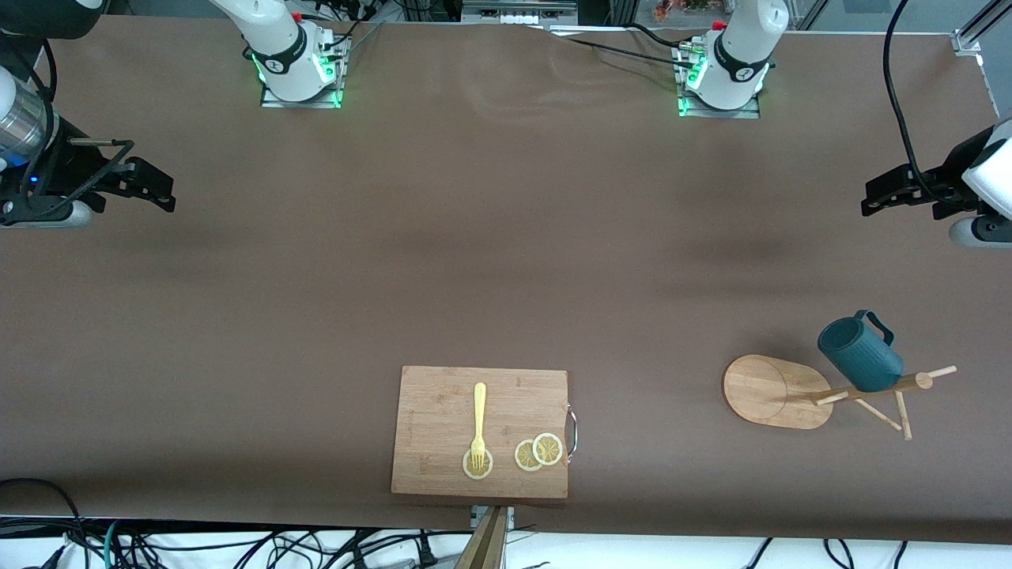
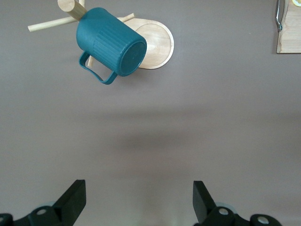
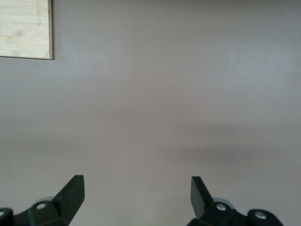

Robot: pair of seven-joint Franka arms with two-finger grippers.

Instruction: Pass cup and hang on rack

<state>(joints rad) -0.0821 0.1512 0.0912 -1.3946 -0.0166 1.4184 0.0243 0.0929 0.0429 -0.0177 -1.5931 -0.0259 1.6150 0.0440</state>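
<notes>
Right claw [image 1: 154,190] spread, empty, waiting over bare brown desk [image 1: 474,261] at right arm's end. Rectangular bamboo cutting board [image 1: 443,411] near front edge, carrying yellow fork [image 1: 478,423] and lemon slices [image 1: 538,452]. Light wooden mug tree rack [image 1: 779,391] toward left arm's end; dark teal ribbed cup [image 1: 860,356] hung tilted on peg. Left claw [image 1: 881,194] spread, empty, waiting.
</notes>
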